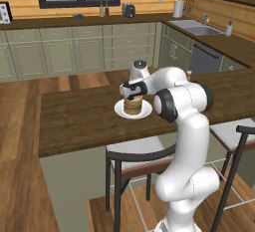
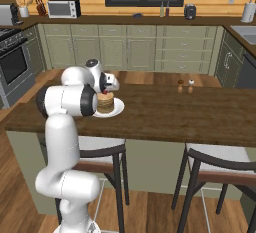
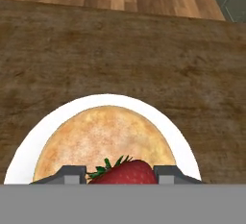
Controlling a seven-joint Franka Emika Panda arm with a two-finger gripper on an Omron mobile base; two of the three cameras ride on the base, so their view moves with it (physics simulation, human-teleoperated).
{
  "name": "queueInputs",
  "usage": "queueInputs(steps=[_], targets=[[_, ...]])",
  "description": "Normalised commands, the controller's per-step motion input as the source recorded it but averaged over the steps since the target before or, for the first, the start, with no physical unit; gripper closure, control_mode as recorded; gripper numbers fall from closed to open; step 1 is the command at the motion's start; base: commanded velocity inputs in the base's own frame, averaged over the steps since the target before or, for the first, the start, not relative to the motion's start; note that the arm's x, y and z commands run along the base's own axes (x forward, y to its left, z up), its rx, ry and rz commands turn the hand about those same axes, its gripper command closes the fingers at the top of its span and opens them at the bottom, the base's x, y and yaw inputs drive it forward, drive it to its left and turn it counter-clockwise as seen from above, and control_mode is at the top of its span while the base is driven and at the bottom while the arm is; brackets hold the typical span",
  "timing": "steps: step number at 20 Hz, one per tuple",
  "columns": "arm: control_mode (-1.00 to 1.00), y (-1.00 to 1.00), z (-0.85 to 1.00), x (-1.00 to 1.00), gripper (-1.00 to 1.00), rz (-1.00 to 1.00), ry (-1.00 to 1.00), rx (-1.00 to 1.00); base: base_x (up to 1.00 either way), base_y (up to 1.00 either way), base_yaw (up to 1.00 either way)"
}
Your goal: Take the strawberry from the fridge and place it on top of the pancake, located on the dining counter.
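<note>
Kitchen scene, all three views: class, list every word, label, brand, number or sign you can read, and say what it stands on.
None can be read.
Microwave: its control panel is too small and blurred to read.
Toaster: front markings too blurred to read.
Strawberry between the tool fingertips, pancake and dining counter: no text on them.

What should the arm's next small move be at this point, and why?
Probably lower a little and open the jaws. The gripper holds the strawberry between its fingertips right over the pancake on its white plate, on the dining counter; whether the berry already touches the stack cannot be told.
</note>
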Motion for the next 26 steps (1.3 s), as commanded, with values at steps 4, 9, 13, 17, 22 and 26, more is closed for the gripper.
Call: queueInputs(steps=[4, 9, 13, 17, 22, 26], targets=[[-1.0, 0.02, -0.05, 0.08, 1.0, 0.0, 0.0, 0.0, 0.0, 0.0, 0.0], [-1.0, 0.15, -0.08, 0.13, 1.0, 0.0, 0.0, 0.0, 0.0, 0.0, 0.0], [-1.0, 0.13, -0.09, 0.03, 1.0, 0.0, 0.0, 0.0, 0.0, 0.0, 0.0], [-1.0, 0.01, -0.17, 0.0, 1.0, 0.0, 0.0, 0.0, 0.0, 0.0, 0.0], [-1.0, 0.0, -0.19, 0.0, 1.0, 0.0, 0.0, 0.0, 0.0, 0.0, 0.0], [-1.0, 0.0, -0.09, 0.0, 1.0, 0.0, 0.0, 0.0, 0.0, 0.0, 0.0]])
